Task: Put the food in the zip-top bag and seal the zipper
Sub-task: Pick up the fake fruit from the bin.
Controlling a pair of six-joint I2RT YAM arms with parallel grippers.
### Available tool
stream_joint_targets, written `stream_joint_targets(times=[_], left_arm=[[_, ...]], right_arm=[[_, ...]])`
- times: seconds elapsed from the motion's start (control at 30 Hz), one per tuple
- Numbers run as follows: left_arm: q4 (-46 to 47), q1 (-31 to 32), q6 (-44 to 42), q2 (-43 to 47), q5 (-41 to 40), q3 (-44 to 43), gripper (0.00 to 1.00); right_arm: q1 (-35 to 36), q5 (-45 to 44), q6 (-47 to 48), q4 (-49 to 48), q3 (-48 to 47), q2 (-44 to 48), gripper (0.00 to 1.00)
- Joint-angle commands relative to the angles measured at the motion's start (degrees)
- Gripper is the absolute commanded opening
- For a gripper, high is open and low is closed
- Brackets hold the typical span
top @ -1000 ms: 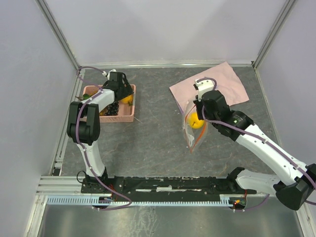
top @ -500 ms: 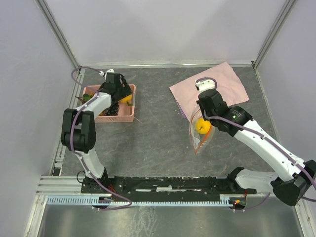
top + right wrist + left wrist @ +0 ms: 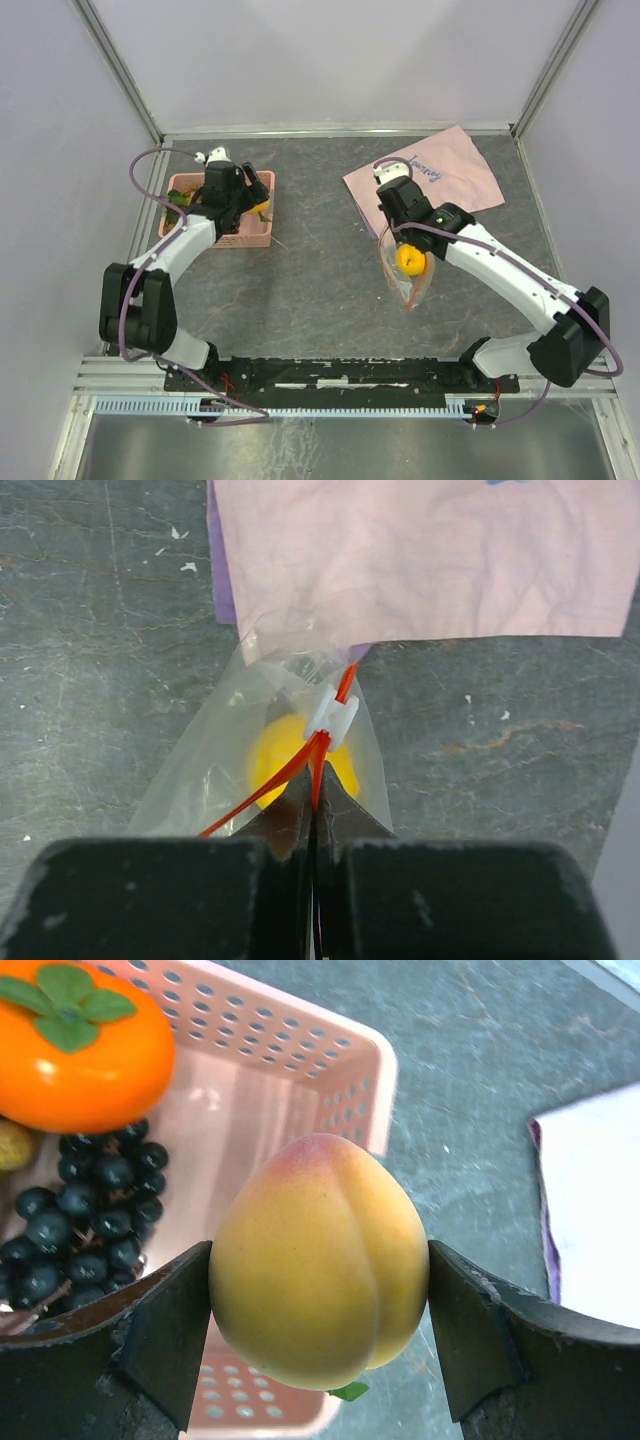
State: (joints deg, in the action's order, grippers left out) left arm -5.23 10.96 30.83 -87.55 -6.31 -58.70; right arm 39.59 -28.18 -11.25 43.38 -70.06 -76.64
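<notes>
Pink plastic basket with little holes (image 3: 380, 1070) sits at the left side of the grey stone-look table (image 3: 320, 290). Just above the basket's corner, the left gripper (image 3: 320, 1290) has its two black fingers spread wide, one pressed on each side of a yellow and pink toy peach (image 3: 310, 1230). Inside the basket lie a round orange toy persimmon with a green leafy top (image 3: 80, 1045) and a bunch of dark toy grapes (image 3: 85, 1210), touching each other. Well apart from these, on the right side of the table, the right gripper (image 3: 315, 810) has its fingers pressed tight together, pinching the thin orange-red zipper strip (image 3: 270, 785) of the clear crinkly plastic bag (image 3: 200, 770). A small white slider (image 3: 332, 720) sits on the strip just past the fingertips. A yellow toy apple (image 3: 270, 760) is inside the bag. The far end of the bag reaches the edge of a flat pink cloth (image 3: 420, 550).
</notes>
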Motion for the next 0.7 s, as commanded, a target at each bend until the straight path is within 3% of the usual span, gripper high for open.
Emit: stream_joint_targets(times=[0.0,0.37,0.67], left_arm=[[6.03,3.29,1.58,8.0,2.36,4.12,0.36],[13.13,16.89,3.83,22.78,3.05,13.04,0.34],[26.32,27.48,2.28,28.92,3.86,20.3,0.34]], right_arm=[[-0.04,2.55,-1.29,-4.61,-2.49,-2.9,0.02],[-0.04,4.48,-2.42,-4.83,-6.05,-6.57,0.02],[-0.04,7.7,-4.01,-4.0,-9.03,-7.62,0.02]])
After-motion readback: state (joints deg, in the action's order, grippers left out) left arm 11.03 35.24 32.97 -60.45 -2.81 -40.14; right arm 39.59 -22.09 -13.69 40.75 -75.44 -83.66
